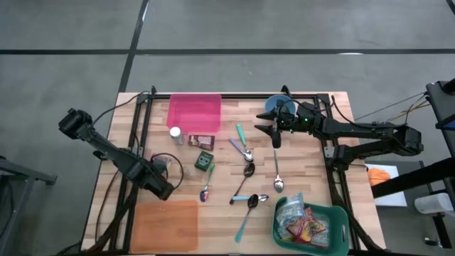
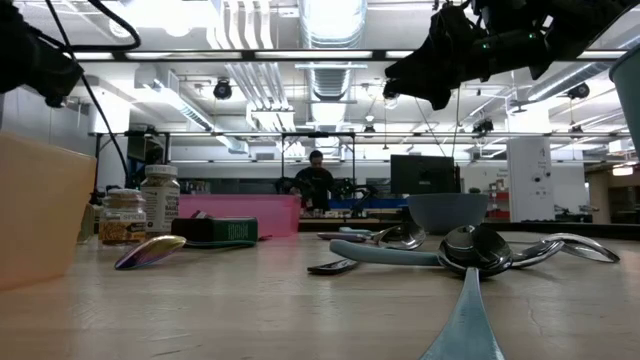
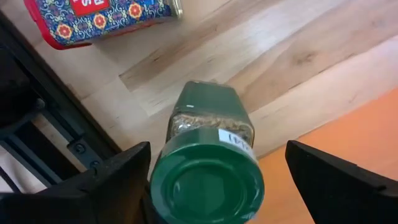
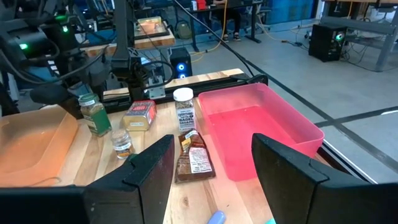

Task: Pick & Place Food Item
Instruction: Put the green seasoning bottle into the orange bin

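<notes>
The green-lidded glass spice jar (image 3: 208, 155) is seen standing on the tabletop (image 3: 298, 56) between the spread-apart left fingers (image 3: 112, 183). If closed off-centre, it could be tipped. The right fingers (image 4: 149, 171) are held apart, empty.

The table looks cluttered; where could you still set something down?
The bare wood between the long spoon and the right frame rail is free, as is the strip between the orange board and the teal-handled spoon. The pink tray sits empty. The middle is crowded with spoons and food packets.
</notes>
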